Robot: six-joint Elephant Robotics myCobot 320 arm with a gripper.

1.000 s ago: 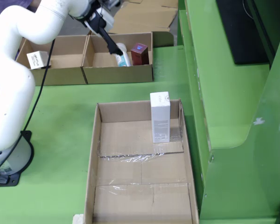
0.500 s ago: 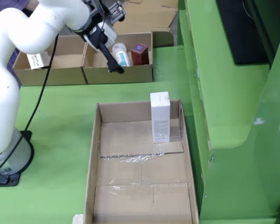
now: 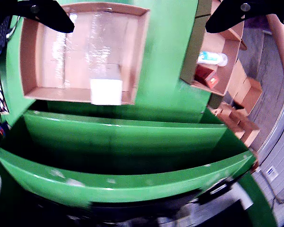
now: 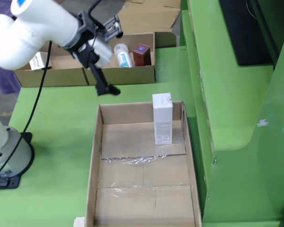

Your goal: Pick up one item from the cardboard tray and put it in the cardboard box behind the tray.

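Overhead, in the fixed view, a white robot arm (image 4: 33, 30) is seen reaching across a green table (image 4: 57, 142); its gripper (image 4: 106, 89) hangs above the bare green surface between two cardboard containers, and its dark fingers are empty. In the view riding on the gripper, the two black fingertips (image 3: 52, 16) are seen at the top corners, spread wide apart with nothing between them. A large shallow cardboard box (image 4: 92, 156) lies nearest the fixed camera; its floor is partly covered with clear film; a tall white carton (image 4: 162, 118) stands upright inside it against the far wall, towards the right in that view. In the gripper view the same white carton (image 3: 106, 90) is seen at the lower edge of the box (image 3: 31, 61). Beyond the gripper a smaller cardboard tray (image 4: 132, 73) is placed; a white bottle (image 4: 123, 56) and a dark red box (image 4: 141, 53) are held in it; a white packet (image 4: 38, 61) lies in the adjoining tray on the left.
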